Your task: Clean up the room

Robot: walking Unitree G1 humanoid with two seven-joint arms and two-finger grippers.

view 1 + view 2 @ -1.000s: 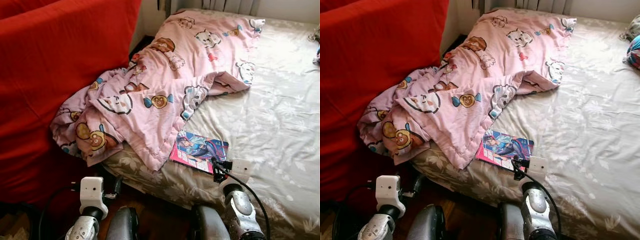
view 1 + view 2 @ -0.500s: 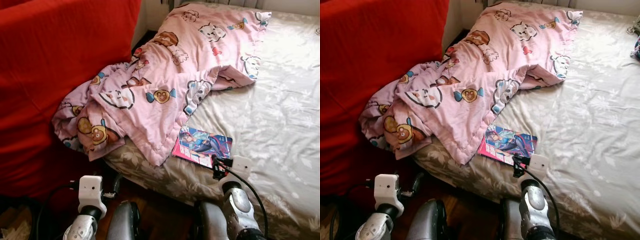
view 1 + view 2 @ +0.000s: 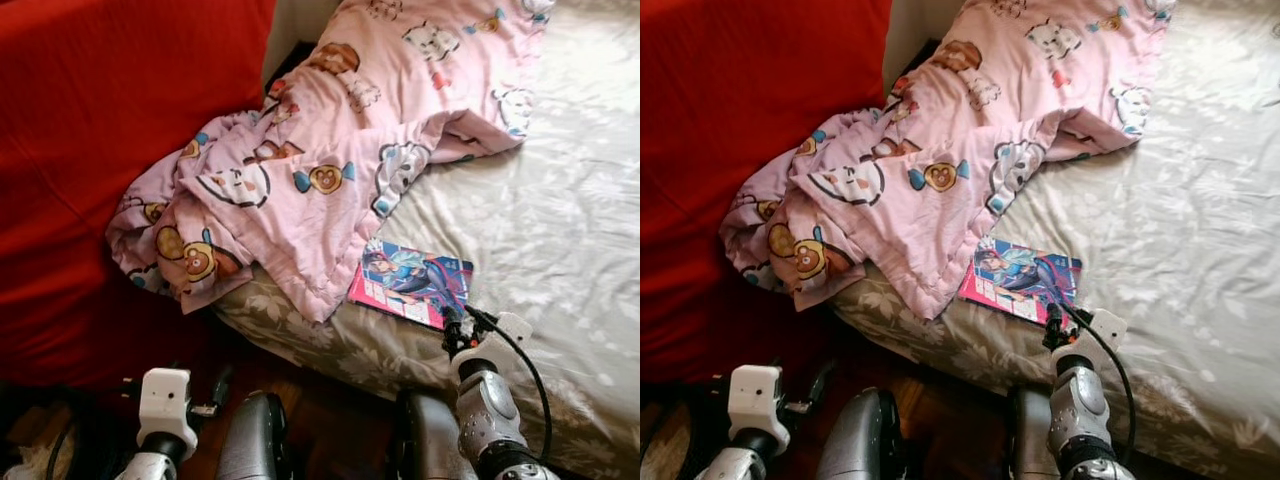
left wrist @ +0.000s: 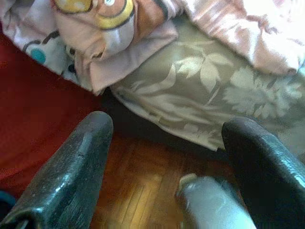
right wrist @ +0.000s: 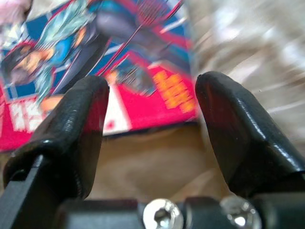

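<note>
A comic book [image 3: 412, 282] with a red and blue cover lies flat on the bed near its front edge. Beside it a crumpled pink cartoon blanket [image 3: 330, 150] spills off the bed's left corner. My right arm [image 3: 487, 385] reaches over the bed's edge just in front of the book. The right gripper [image 5: 150, 109] is open, and the book's near edge [image 5: 119, 76] sits just beyond its fingertips, blurred. My left gripper [image 4: 167, 126] is open and empty, high over the wooden floor [image 4: 138, 186] by the bed's side. The left arm [image 3: 165, 405] shows at the bottom left.
The bed [image 3: 560, 230] wears a grey floral sheet that hangs down its side [image 4: 200, 90]. A large red cover [image 3: 90, 150] fills the left, close against the blanket. A dark bin with paper in it stands at the lower left.
The whole view has shifted down and closer to the bed's front edge. My right arm stays by the book's near edge, and the left arm sits lower in the picture.
</note>
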